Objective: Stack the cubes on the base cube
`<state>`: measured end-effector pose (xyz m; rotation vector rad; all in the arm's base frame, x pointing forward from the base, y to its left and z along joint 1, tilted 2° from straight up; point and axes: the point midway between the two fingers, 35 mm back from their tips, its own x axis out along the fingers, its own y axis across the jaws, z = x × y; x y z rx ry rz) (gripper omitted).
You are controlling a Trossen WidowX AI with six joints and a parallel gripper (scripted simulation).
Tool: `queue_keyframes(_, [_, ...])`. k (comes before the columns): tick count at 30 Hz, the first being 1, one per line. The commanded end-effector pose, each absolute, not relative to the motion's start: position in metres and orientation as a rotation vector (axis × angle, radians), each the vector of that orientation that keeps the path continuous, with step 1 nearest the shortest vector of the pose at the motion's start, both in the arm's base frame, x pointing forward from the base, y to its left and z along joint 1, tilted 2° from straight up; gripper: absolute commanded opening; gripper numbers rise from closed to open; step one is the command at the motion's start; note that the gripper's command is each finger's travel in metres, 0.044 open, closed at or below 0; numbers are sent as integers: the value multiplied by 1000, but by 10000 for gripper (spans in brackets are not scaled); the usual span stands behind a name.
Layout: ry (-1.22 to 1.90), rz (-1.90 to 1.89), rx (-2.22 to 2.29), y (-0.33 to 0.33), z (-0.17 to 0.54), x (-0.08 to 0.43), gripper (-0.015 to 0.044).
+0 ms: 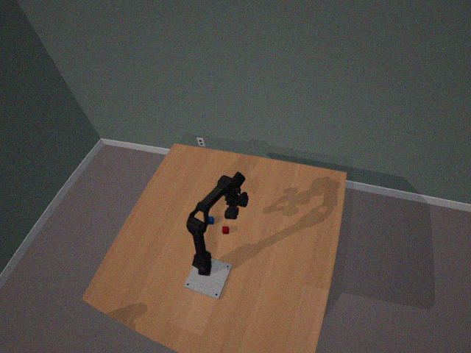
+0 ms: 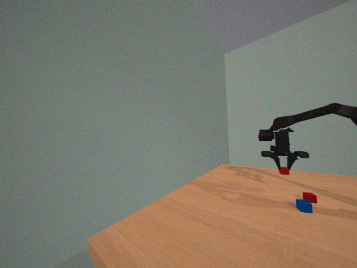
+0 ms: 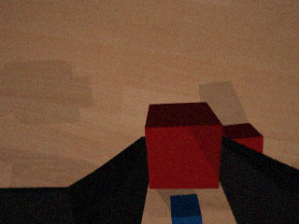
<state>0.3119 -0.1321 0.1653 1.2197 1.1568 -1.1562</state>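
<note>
Pincer [image 1: 232, 212] [image 2: 284, 170] [image 3: 180, 144] clamped on a red cube [image 2: 284, 171] [image 3: 183, 156], held up off the counter [image 1: 281, 265] [image 2: 201, 225] [image 3: 93, 117]. Second red cube [image 1: 225, 230] [image 2: 309, 197] [image 3: 244, 137] and blue cube [image 1: 210, 220] [image 2: 304, 206] [image 3: 186, 210] both sit on the counter, near each other. Blue looks like the fixed base, judging by colour only. Nothing capped yet.

Risks: base top is small, so a sloppy sideways offset puts the held cube's center past the edge and it tips on release. Placed too central, it eats the room for the diagonal partner. Yaw mismatch with the base would spoil the corner fit. Coming down too far could press on or shove the base; letting go high could make the cube bounce or land tilted. Fingers opening unevenly may drag it. Later, a finger could knock the first cube while setting the second, since the gap is meant to be tiny.
</note>
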Motion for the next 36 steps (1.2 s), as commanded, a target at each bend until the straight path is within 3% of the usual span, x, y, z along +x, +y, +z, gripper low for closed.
queue_keyframes(1, [1185, -1109, 1164, -122, 163, 314, 105])
queue_keyframes(36, [1405, -632, 665, -15, 135, 320, 105])
